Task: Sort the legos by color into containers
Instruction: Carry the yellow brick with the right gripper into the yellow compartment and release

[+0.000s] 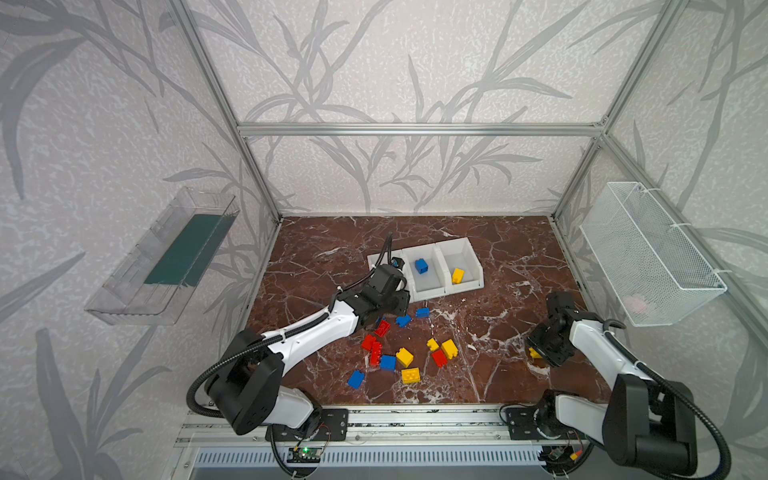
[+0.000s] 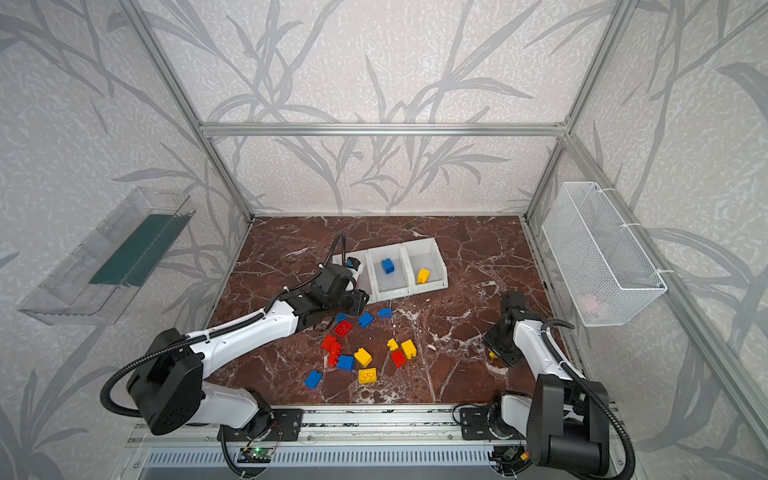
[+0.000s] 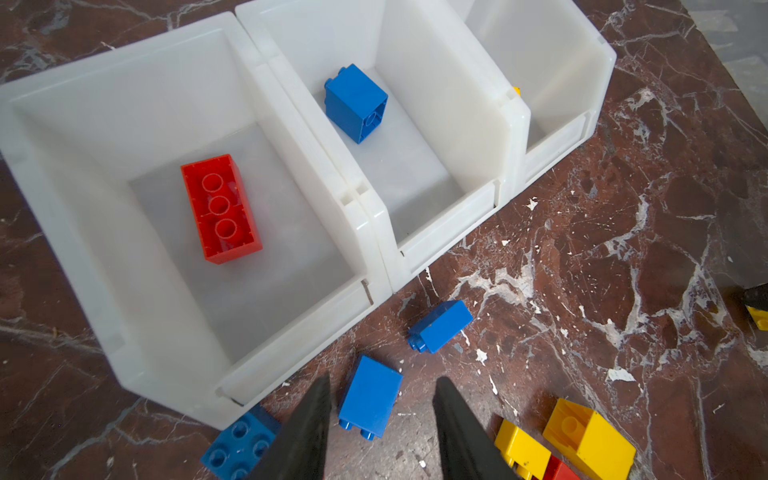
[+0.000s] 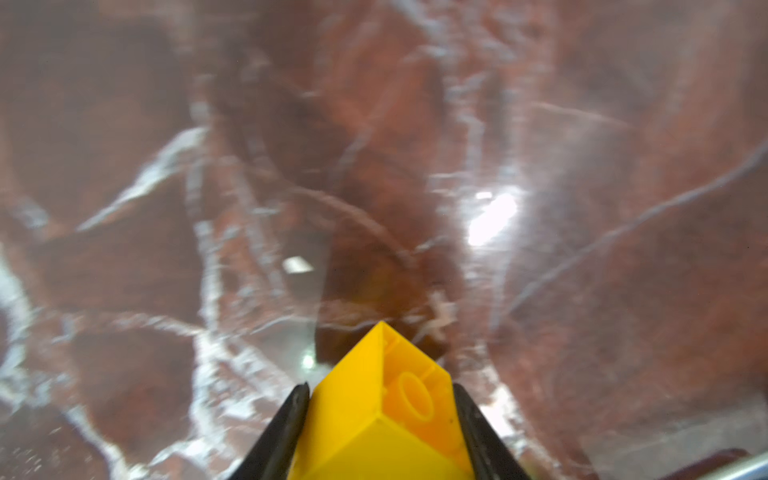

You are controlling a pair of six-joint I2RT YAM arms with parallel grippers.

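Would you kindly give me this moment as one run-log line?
left gripper open, aimed at blue brick | right gripper shut on yellow brick

Pale walls (image 1: pixel 415 62) papered with grey leafy stems closed the cell on three sides, braced by an aluminium frame (image 1: pixel 415 129). The bench (image 1: pixel 519 257) was glossy red-brown marble veined with white, and it caught a bright glare of light in the right wrist view. A clear plastic tray (image 1: pixel 137 291) with a dark green panel (image 1: pixel 187 253) hung on the left-hand wall, and a white wire mesh basket (image 1: pixel 648 257) on the right-hand one. An aluminium rail (image 1: pixel 415 419) and a slotted grille (image 1: pixel 374 457) ran along the front edge.
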